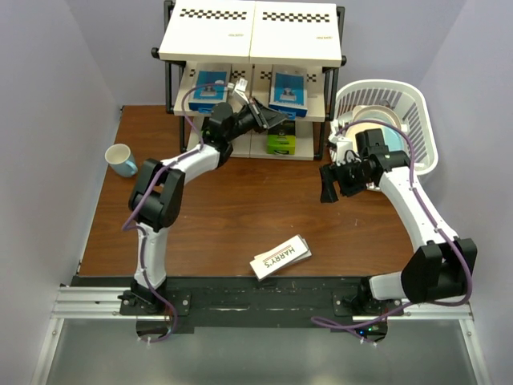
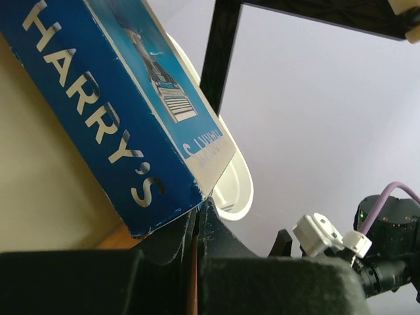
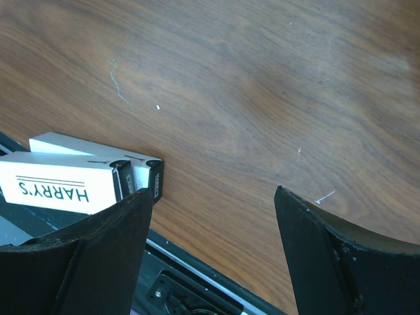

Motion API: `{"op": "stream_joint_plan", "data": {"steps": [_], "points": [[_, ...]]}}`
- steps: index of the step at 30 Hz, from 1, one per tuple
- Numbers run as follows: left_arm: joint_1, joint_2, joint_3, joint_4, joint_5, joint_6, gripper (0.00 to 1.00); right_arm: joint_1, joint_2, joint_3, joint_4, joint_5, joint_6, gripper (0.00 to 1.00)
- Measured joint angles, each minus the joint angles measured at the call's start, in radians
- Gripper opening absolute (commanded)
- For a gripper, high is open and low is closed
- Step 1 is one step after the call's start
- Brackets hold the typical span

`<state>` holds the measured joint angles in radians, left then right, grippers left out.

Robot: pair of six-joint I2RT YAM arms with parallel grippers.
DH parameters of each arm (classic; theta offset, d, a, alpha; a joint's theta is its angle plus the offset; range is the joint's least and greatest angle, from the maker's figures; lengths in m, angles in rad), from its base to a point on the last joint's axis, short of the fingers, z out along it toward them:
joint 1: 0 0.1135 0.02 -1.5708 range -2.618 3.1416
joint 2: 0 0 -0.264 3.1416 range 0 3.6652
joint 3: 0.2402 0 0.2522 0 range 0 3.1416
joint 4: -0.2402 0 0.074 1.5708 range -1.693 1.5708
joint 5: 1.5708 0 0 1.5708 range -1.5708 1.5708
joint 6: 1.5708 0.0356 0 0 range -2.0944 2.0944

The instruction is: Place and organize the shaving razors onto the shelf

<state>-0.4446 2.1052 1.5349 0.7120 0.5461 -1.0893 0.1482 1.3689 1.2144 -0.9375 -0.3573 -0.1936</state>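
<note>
- Lavender walls close round a brown wooden bench (image 1: 240,200) in the overhead view. The shelf (image 1: 248,36) stands at its far edge. The left pincer (image 1: 280,119) reaches in under the top board, at the lower corner of the right one of two blue-and-white razor boxes (image 1: 210,88) on the middle tier. A black-and-green box (image 1: 281,144) sits on the tier just below it.
- Same view: the right pincer (image 1: 329,191) hangs over bare wood, well apart from the shelf. A white basket (image 1: 405,98) sits just behind its arm, and a blue-and-white mug (image 1: 120,160) stands far off beyond the left arm. Two white HARRY'S boxes (image 1: 280,257) lie on the bench nearer the arm bases.
- Only the left wrist view shows that pincer's jaws pressed together. A blue HARRY'S box (image 2: 111,111) leans tilted above the tips with its lower corner touching them; I cannot tell whether it is nipped. A black frame post (image 2: 220,59) and a white rounded rim (image 2: 236,187) stand behind it.
- Only the right wrist view shows that pincer's jaws set wide, with nothing but wood between them. The white HARRY'S boxes lie close together just beside one finger (image 3: 98,256), which partly hides them.
</note>
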Motion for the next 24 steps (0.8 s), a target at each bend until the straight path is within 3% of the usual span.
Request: {"op": "stream_joint_plan", "data": {"steps": [9,11,15,18,24], "points": [[0.006,0.042,0.066,-0.05,-0.011,-0.002,0.01,-0.005,0.042,0.0,0.008,0.0,0.004,0.79],[0.008,0.042,0.067,-0.052,-0.011,-0.003,0.15,-0.005,0.047,0.0,0.011,0.0,0.006,0.79],[0.013,0.042,0.067,-0.062,-0.008,-0.016,0.32,-0.005,0.056,0.002,0.011,-0.001,0.01,0.79],[0.014,0.039,0.064,-0.048,0.002,-0.023,0.41,-0.005,0.07,0.01,0.011,-0.003,0.01,0.79],[0.016,-0.026,-0.047,-0.024,0.02,-0.018,0.5,-0.005,0.086,0.026,0.017,-0.006,0.01,0.8]]}}
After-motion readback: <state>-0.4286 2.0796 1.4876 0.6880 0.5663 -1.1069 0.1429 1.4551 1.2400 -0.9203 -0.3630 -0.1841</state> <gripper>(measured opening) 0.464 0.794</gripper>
